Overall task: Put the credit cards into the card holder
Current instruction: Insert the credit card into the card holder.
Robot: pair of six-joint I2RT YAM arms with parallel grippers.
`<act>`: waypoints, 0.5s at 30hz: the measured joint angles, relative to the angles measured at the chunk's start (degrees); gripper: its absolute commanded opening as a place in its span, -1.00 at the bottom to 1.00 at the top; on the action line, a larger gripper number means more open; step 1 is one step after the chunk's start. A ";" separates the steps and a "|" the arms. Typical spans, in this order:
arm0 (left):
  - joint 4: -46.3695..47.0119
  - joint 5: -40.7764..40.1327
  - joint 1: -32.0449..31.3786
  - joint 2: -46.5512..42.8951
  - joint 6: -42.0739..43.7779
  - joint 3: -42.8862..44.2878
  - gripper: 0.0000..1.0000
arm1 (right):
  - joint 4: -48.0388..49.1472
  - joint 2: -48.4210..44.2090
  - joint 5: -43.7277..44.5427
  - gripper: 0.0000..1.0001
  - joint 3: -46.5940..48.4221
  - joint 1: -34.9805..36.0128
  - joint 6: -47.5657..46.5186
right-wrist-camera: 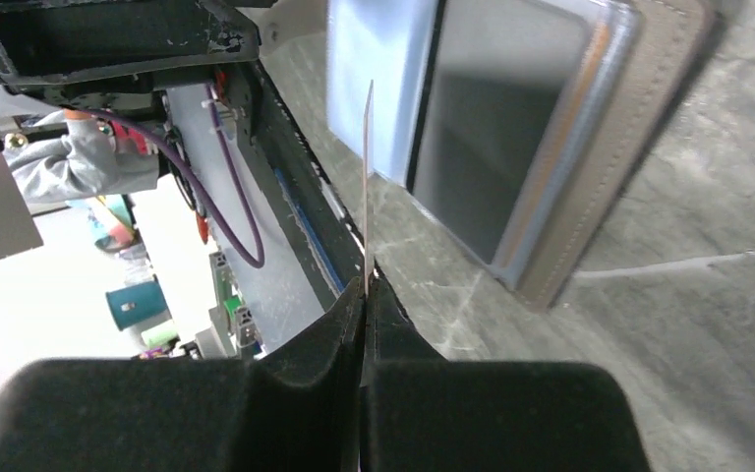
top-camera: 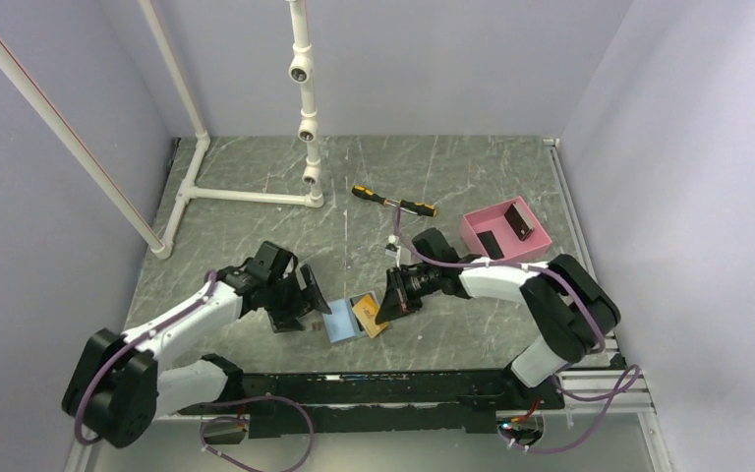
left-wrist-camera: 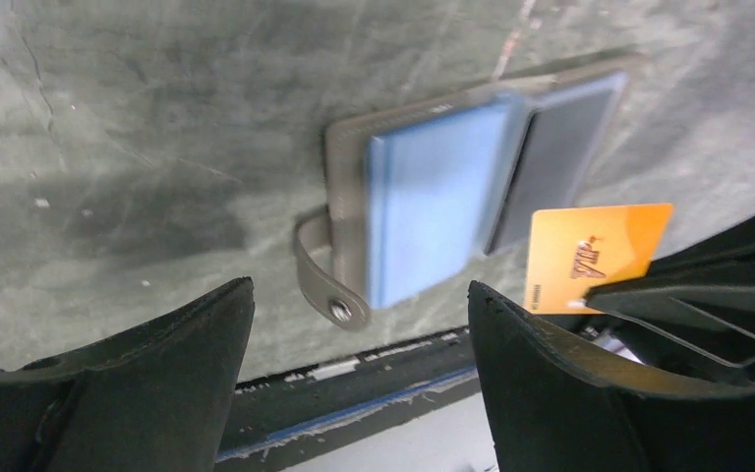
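At the far left of the marbled grey-green table point(top-camera: 452, 177), a frame of smooth white plastic pipe point(top-camera: 246, 195) lies flat and rises against the wall. Nearer the front, the left gripper point(left-wrist-camera: 359, 290) is released. Its two blunt, matte black fingers point(left-wrist-camera: 157, 383) are spread wide and grasp nothing, hanging just left of the card holder point(left-wrist-camera: 433, 211).

The card holder lies opened flat on the table between the two grippers. It has a grey stitched outer edge, a light blue inner panel, a darker glossy pocket window beside that, and a short curved strap with a round metal snap.

Over its right part stands an orange card point(left-wrist-camera: 595, 256), thin, stiff and printed with dark lettering. The right wrist camera sees it edge-on as a fine line. The right gripper point(right-wrist-camera: 366, 295) is clenched on its right edge, the black pads pressed together around it.

Farther right and back lies a screwdriver point(top-camera: 393, 201) with a yellow-and-black handle. Beyond it is a pink rectangular tray point(top-camera: 472, 234) with low walls, holding two dark cards point(top-camera: 519, 218), one of them leaning on the wall.
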 measured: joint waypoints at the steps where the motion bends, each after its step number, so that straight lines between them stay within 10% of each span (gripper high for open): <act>1: 0.39 -0.35 -0.15 1.99 0.57 0.00 0.72 | -0.09 1.18 -1.03 -1.00 0.00 -0.52 -0.61; 15: 1.29 -7.56 -6.82 14.86 4.98 4.85 0.29 | 3.13 12.04 -9.22 -1.00 1.99 -3.23 -3.72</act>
